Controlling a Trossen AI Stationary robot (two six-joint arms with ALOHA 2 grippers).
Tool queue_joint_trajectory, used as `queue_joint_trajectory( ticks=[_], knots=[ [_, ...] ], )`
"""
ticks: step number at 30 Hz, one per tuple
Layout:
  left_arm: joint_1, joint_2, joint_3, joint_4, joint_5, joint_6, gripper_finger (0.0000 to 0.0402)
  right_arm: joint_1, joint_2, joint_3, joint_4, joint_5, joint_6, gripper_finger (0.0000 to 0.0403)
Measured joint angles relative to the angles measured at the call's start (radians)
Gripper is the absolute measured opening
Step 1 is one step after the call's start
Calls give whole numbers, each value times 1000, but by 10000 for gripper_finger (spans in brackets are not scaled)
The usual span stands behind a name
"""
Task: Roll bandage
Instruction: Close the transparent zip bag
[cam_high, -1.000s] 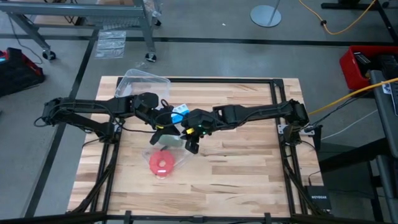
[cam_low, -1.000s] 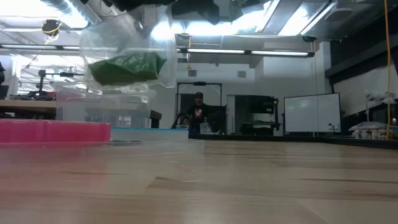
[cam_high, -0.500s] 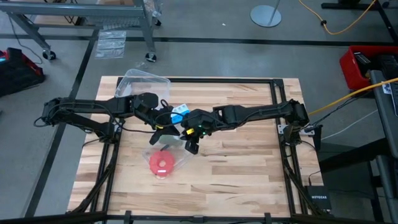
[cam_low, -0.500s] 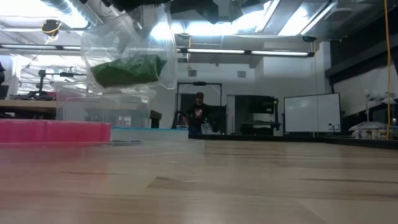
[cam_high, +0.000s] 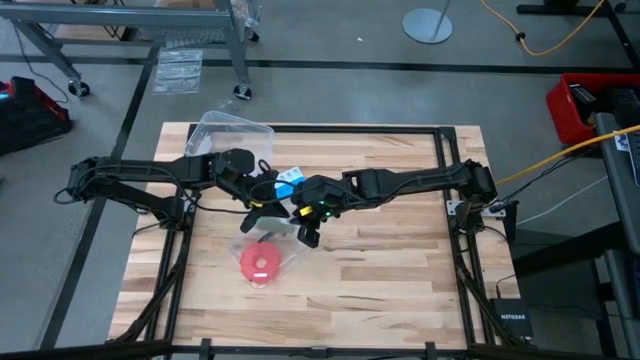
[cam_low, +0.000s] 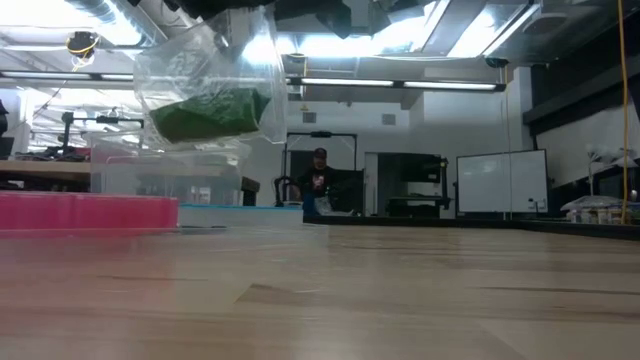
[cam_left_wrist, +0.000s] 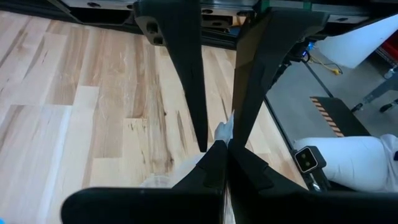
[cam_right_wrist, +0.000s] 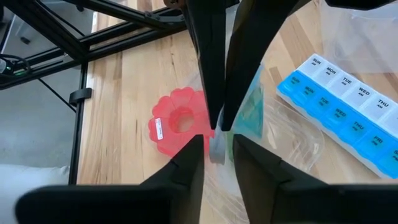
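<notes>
A clear plastic bag (cam_low: 200, 70) hangs above the table's middle, with the dark green bandage (cam_low: 208, 112) bundled in its bottom. My left gripper (cam_high: 260, 214) is shut on the bag's top. My right gripper (cam_right_wrist: 217, 142) faces it from the table's right. Its fingers stand a little apart, on either side of the bag's rim (cam_right_wrist: 216, 149). In the low view the bag's top and both grippers are cut off by the picture's upper edge. My left gripper pinches the bag's top edge (cam_left_wrist: 224, 128) between its two shut fingers, slanting down from the table's left. The bag hangs below the fingers, clear of the table. My right gripper has the bag's rim between its fingers; whether they touch it I cannot tell.
A red round disc (cam_high: 260, 265) lies on the table just under the bag. A blue-and-white pill box (cam_high: 288, 180) lies behind the grippers, and a clear plastic container (cam_high: 228, 132) stands at the far left. The table's right half is bare wood (cam_high: 400, 260).
The hanging bag has swung a little toward the table's right, the bandage still in its bottom. Both arms have kept their places.
</notes>
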Motion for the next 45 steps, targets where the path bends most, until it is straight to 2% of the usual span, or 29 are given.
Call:
queue_joint_trajectory(
  ticks=[8, 16, 22, 32, 36, 39, 45],
  knots=[
    [0, 0, -1, 0, 0, 0, 0, 0, 0, 0, 0, -1, 0, 23],
    [0, -26, -2, 2, -12, -16, 0, 0, -2, 2, 4, -33, 0, 36],
    [0, -42, -2, -1, -34, -19, 0, 0, -2, 2, 0, -33, 0, 23],
    [-4, -43, -2, 0, -34, -26, 0, 0, -2, 2, 2, -34, -3, 26],
    [-25, -43, -2, 1, -33, 66, 2, 1, -2, 2, 9, -35, -23, 26],
    [-43, -43, -2, 6, -33, 125, 17, 2, -2, 2, 16, -38, -25, 28],
    [-56, -43, -2, 5, -33, 148, 77, 1, -2, 2, 60, -75, -49, 27]
  ],
)
